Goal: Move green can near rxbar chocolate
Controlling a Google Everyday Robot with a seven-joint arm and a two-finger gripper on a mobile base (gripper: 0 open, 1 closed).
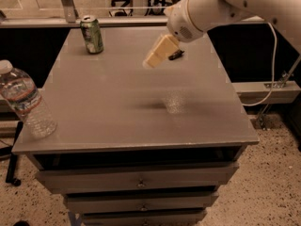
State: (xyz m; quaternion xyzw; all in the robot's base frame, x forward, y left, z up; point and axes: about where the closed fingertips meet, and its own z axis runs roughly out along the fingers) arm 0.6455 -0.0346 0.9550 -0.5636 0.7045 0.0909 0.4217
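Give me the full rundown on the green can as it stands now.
The green can is a small, metal-looking cylinder, green with pale markings and a silver top. It stands upright near the far-left corner of the grey table as the camera sees it, touching only the tabletop. Nothing holds it: the gripper hangs off to its right, apart from it.
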